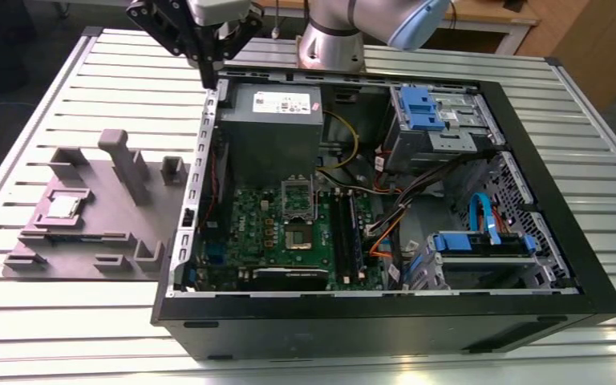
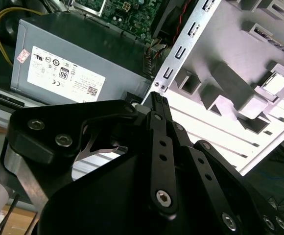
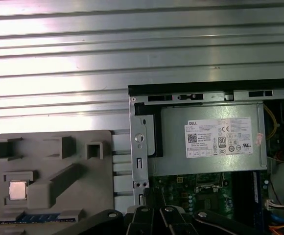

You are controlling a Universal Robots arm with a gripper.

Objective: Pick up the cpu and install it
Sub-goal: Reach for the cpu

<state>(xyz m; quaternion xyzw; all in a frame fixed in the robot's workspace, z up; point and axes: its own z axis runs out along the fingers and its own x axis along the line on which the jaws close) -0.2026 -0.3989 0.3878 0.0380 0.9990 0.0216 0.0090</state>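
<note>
Gripper (image 1: pixel 211 79) closed on nothing, well apart from the cpu (image 1: pixel 64 206)

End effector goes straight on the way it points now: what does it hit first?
Most likely the side-wall rim of the computer case, beside the power supply: the end effector tip hangs over that edge. Depth is unclear. The cpu lies off that line, in the grey tray.

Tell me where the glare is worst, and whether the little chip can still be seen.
First wrist view: the slatted table glares in bright bands, yet the cpu shows clearly on its grey tray. Second wrist view: the table washes out to white beside the dark tool. Exterior view: even light, with the computer case darker inside.
</note>
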